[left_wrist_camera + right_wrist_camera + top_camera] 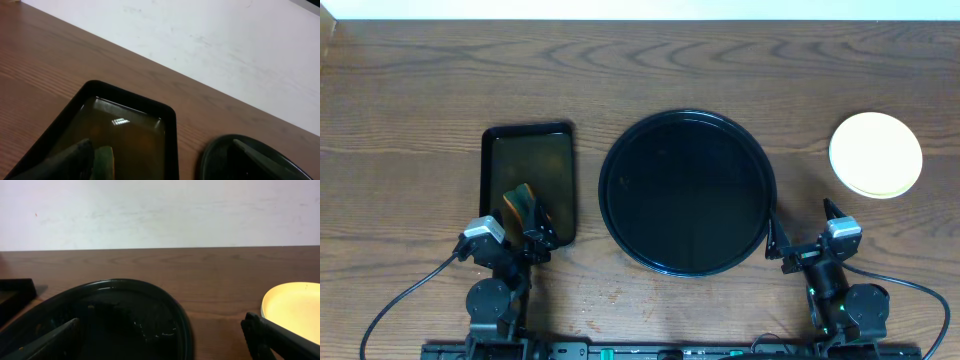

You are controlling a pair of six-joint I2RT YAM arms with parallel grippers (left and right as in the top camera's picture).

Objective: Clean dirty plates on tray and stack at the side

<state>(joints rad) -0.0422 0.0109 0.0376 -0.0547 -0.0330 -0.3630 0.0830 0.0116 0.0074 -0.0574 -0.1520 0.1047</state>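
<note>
Ahead of my right gripper (162,322), the large round glossy black tray (620,215) sat bare, and the pale yellow round plate (876,153) lay off to its right. That gripper and my left gripper (162,145) both gaped wide and held nothing. It looked done, so best to park clear of the rim.

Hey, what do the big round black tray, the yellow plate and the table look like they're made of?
Round tray: probably plastic or lacquered, glossy black; the wrist views show reflections on it. Yellow plate: likely plastic or melamine, possibly ceramic; a smooth, evenly pale surface with a thin rim. Table: wood or wood-look laminate, brown with clear grain lines.
</note>
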